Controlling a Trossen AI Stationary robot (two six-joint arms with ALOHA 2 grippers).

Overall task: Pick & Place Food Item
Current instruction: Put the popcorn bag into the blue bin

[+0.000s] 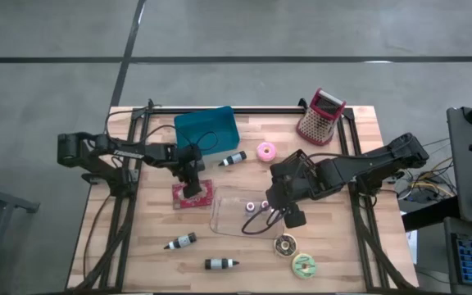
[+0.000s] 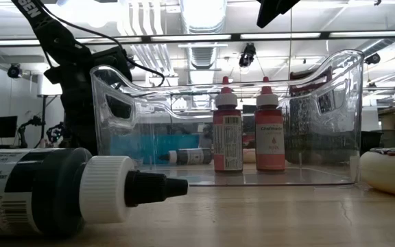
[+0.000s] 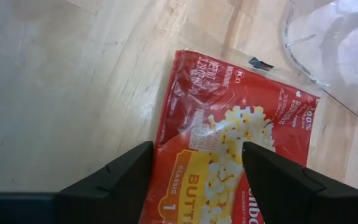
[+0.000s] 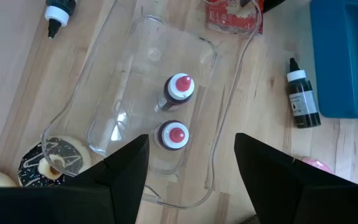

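Left end effector (image 3: pixel 194 165) poised over popcorn packet (image 3: pixel 241 149) on wooden bench (image 1: pixel 138 246)

Its dark fingers stand apart, straddling the glossy red packet's edge and gripping nothing; the flat packet lies just left of a clear plastic bin (image 1: pixel 234 215). The right end effector (image 4: pixel 191 158), also open and empty, hangs above the bin's two red-capped bottles (image 4: pixel 178 93).

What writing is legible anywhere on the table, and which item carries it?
"BUTT" and "CLASSIC", cut off by the frame's edge: on the red popcorn packet under the left gripper.
"NET WT", then blurred figures: same packet.
Labels on the two red bottles in the clear bin: too blurred to read.
Label on the near black bottle: too small to read.
Black bottle by the blue bin: print unreadable.
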